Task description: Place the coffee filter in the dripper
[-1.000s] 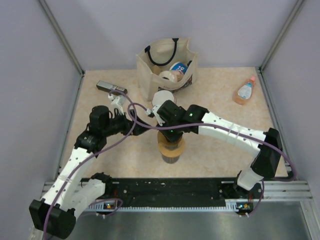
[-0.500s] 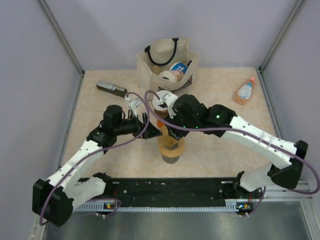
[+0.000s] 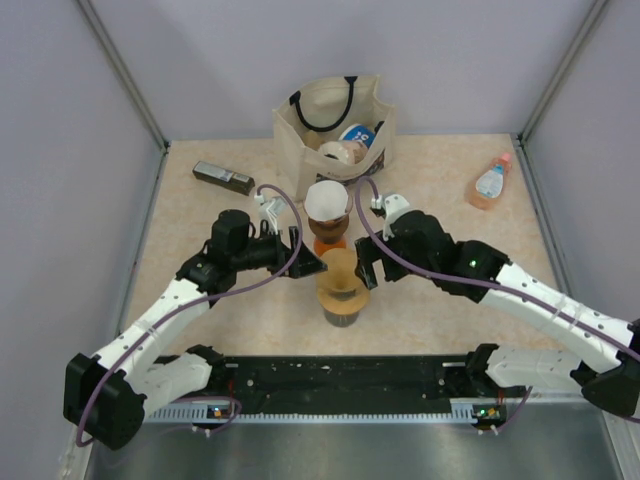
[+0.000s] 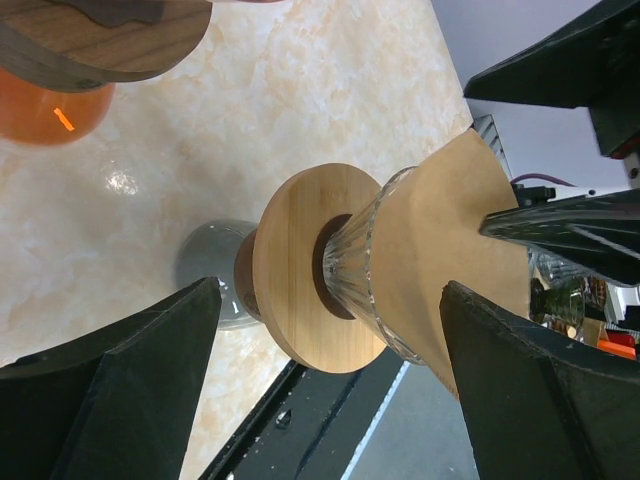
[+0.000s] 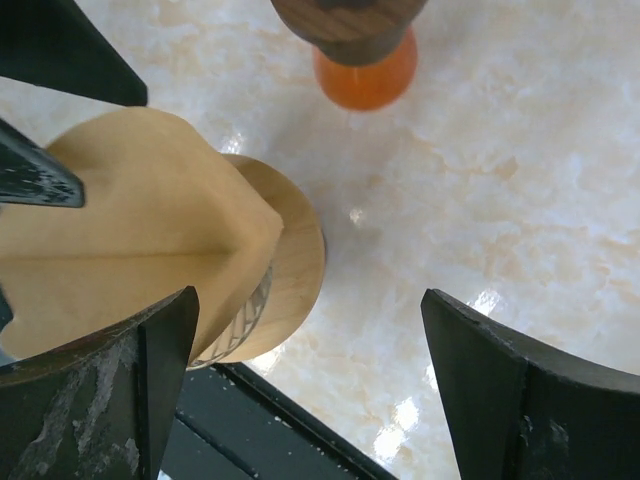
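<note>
The white coffee filter (image 3: 326, 199) sits in the top of the brownish dripper (image 3: 328, 223), which stands on a dark ring (image 5: 345, 20) over an orange beaker (image 5: 365, 75) at mid table. No gripper touches it. My right gripper (image 3: 366, 258) (image 5: 310, 295) is open, nearer and to the right, beside a second set. That set has a tan paper filter (image 4: 450, 250) in a clear ribbed funnel on a tan wooden ring (image 4: 295, 270). My left gripper (image 3: 307, 257) (image 4: 330, 290) is open on that set's left side, holding nothing.
A canvas tote bag (image 3: 330, 125) with items stands at the back. An orange-tinted bottle (image 3: 489, 183) lies at the back right and a dark flat bar (image 3: 223, 177) at the back left. The black rail (image 3: 340, 375) runs along the near edge.
My right gripper opened and drew back to the right, leaving the white filter on the dripper. My left gripper slid right, up to the near funnel set.
</note>
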